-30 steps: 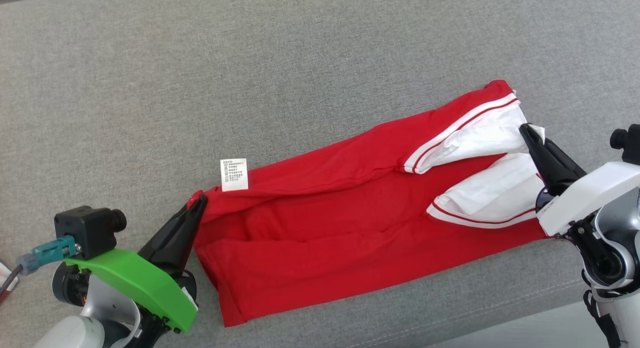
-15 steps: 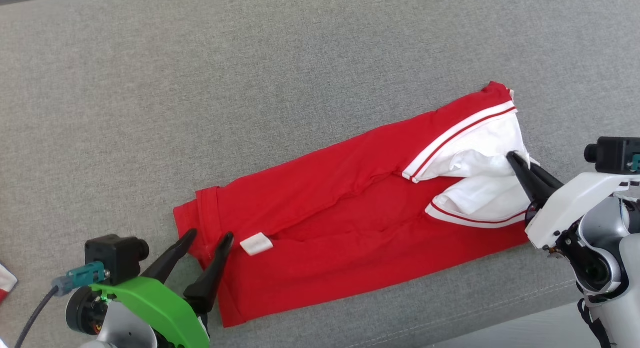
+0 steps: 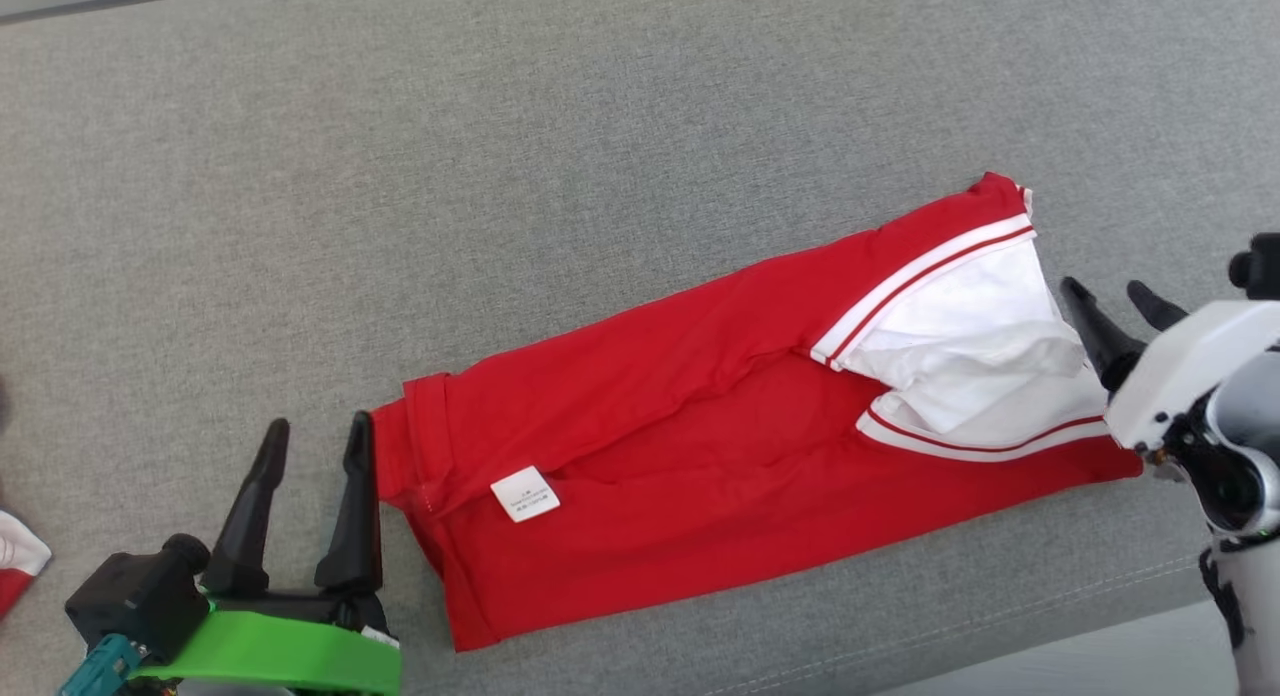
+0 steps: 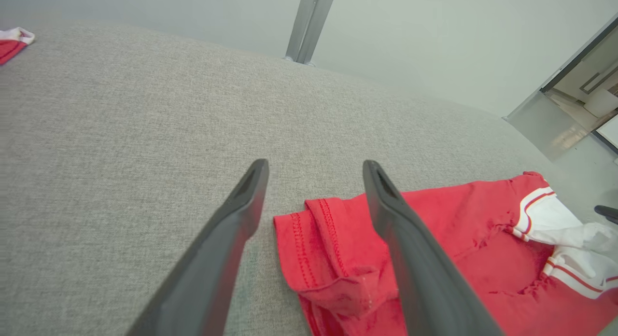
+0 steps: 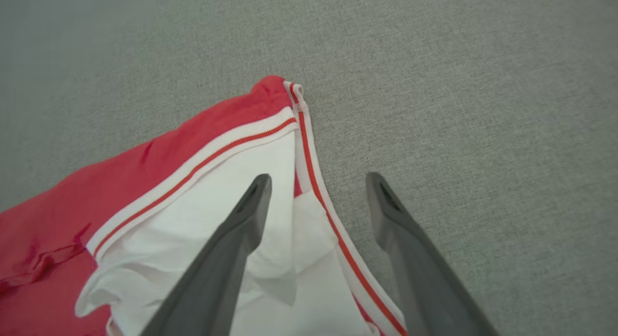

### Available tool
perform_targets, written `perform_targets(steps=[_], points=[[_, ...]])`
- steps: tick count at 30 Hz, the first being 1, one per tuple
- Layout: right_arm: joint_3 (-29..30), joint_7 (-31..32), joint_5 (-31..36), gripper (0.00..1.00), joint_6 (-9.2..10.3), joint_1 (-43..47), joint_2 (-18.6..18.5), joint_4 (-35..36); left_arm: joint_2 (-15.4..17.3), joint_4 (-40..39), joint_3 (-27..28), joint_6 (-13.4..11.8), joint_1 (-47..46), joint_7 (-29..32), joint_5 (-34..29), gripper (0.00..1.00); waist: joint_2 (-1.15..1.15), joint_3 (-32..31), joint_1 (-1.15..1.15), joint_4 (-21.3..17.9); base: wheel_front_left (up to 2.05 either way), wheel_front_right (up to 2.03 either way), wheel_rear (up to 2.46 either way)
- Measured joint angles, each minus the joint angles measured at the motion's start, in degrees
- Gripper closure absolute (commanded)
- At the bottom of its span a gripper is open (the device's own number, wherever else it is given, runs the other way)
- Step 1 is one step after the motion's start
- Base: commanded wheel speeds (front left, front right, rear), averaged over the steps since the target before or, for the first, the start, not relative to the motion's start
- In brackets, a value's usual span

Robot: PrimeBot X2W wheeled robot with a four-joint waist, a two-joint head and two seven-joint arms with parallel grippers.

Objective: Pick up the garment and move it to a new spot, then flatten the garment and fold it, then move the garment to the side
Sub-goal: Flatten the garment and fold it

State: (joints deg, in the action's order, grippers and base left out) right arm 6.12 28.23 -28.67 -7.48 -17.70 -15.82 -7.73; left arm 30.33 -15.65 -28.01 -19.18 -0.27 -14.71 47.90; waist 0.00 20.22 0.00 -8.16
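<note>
So the garment (image 3: 700, 476), a red tee with white sleeves (image 3: 980, 346), now lies as a long narrow strip running diagonally across the grey cushion (image 3: 500, 176), and the big change is that both ends have just been let go. A second ago the left gripper (image 3: 319, 422) was pinched shut on the hem (image 3: 420, 456) corner and the right gripper (image 3: 1104, 287) was clamped on the sleeve end. Now both have their fingers spread wide with nothing in them. The left one sits just off the hem edge, the right one just beside the white sleeve. The hem corner has dropped flat too, and the care label (image 3: 525, 493) that stood up at the top edge now lies on the red cloth. I'd say that's one lengthwise fold laid down and released, so what's left is probably a crosswise fold and then sliding it aside. It's not super tidy though: the sleeves are bunched and rumpled at the right end, and the hem has a little rolled lip in the left wrist view, so some smoothing might be needed first. Nothing's really in the way as far as I can see. There's a scrap of red and white cloth (image 3: 15, 566) at the far left edge, well apart, and a stitched seam (image 3: 1000, 626) near the cushion's front edge just below the shirt.
</note>
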Motion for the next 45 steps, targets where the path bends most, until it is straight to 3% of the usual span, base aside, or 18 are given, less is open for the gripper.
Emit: perform_targets(steps=[4, 9, 15, 16, 17, 23, 29, 33, 39, 45], points=[[-0.8, 2.3, 3.5, 0.0, -0.01, -3.9, 1.7, -4.6, -4.8, 1.3, 5.0, 1.1, 0.8, -0.3, -6.7, 0.0, 0.0, 0.8, 0.0, 0.5, 0.0, 0.0, 0.0], [-1.7, 4.3, 7.7, 0.0, -0.02, -5.3, 1.6, -10.7, -10.7, 4.2, 9.5, 6.5, 3.1, -0.3, -13.5, 0.0, 0.0, 1.0, 0.0, 1.9, 0.0, 0.0, 0.0], [-2.4, 5.5, 6.2, 0.0, 0.01, -5.4, 1.6, -14.5, -17.2, 7.3, 15.0, 12.9, 5.7, -0.3, -18.1, 0.0, 0.0, -0.6, 0.0, 2.9, 0.0, 0.0, 0.0], [-2.6, 5.5, 4.8, 0.64, 0.01, -5.3, 1.8, -14.9, -17.9, 8.0, 15.6, 14.0, 6.1, -0.3, -19.1, 0.0, 0.0, -1.0, 0.0, 3.1, 0.0, 0.0, 0.0], [-2.5, 5.4, 3.7, 1.0, 0.01, -5.2, 2.0, -15.3, -18.7, 8.6, 16.2, 14.7, 6.4, -0.3, -19.6, 0.0, 0.0, -1.3, 0.0, 3.1, 0.0, 0.0, 0.0], [0.5, 0.6, -0.3, 1.0, -0.11, -5.1, 2.4, -19.2, -23.2, 12.2, 20.1, 19.7, 8.8, -0.3, -22.4, 0.0, 0.0, -3.7, 0.0, 3.2, 0.0, 0.0, 0.0], [8.7, -3.7, -0.3, 1.0, -0.07, -5.5, -4.3, -23.2, -25.2, 15.1, 22.7, 22.9, 9.7, -0.4, -24.7, 0.0, 0.0, -5.8, 0.0, 3.4, 0.0, 0.0, 0.0], [11.0, -4.2, -0.8, 1.0, -0.05, -5.6, -8.7, -21.4, -26.2, 17.1, 24.0, 23.9, 10.8, -0.3, -26.5, 0.0, 0.0, -7.5, 0.0, 4.0, 0.0, 0.0, 0.0], [5.8, 0.1, -3.5, 1.0, -0.04, -4.0, -11.9, -11.3, -27.3, 19.0, 24.9, 24.7, 11.9, -0.3, -26.8, 0.0, 0.0, -10.6, 0.0, 4.3, 0.0, 0.0, 0.0], [-5.4, 7.4, -7.3, 1.0, -0.05, -1.4, -8.8, 0.0, -27.4, 19.8, 23.7, 23.7, 12.6, -0.3, -24.8, 0.0, 0.0, -13.3, 0.0, 4.0, 0.0, 0.0, 0.0]])
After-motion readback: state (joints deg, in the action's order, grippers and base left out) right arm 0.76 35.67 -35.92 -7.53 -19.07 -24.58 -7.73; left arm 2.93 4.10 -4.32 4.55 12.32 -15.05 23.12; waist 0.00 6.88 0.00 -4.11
